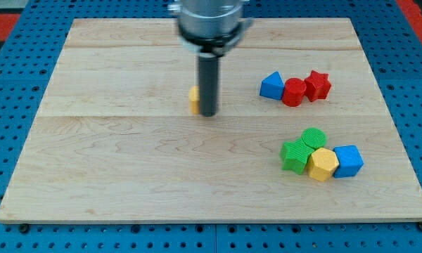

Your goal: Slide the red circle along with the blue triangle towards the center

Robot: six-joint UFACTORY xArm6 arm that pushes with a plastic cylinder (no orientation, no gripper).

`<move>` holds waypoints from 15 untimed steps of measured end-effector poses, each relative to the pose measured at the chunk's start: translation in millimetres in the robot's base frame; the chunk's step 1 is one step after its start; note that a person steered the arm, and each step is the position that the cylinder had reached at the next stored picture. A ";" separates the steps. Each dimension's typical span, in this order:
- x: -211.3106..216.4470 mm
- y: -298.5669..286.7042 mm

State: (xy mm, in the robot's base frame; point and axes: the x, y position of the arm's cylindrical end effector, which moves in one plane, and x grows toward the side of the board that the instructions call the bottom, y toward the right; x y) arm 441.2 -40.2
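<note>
Camera view gives me the whole wooden board lying on a blue perforated table, filling most of the frame. From the upper centre my arm's grey housing comes down, blurred and cut off by the frame's top edge, and ends in a straight dark rod standing upright. I have no fingers on this rig, nothing that opens or clamps; my tip rests on the board just left of centre and grips nothing. It sits right beside a yellow block, close enough that I cannot tell if they touch; the rod hides most of that block, so its shape is unclear.

In the upper right of the frame, well apart from my tip, the blue triangle touches the red circle, and a red star presses against the circle's right side.

In the lower right sits a tight cluster: a green star-like block, a green circle, a yellow hexagon and a blue cube-like block, all bunched together.
</note>
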 end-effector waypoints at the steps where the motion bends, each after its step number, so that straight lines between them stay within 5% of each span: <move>1: -7.0 -51.2; 2: -0.7 -12.3; 3: 53.2 -7.2; 4: 63.8 69.2; 7: 23.4 249.7; 11: -31.0 252.1; 15: -35.8 112.2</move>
State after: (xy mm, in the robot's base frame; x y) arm 405.4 72.0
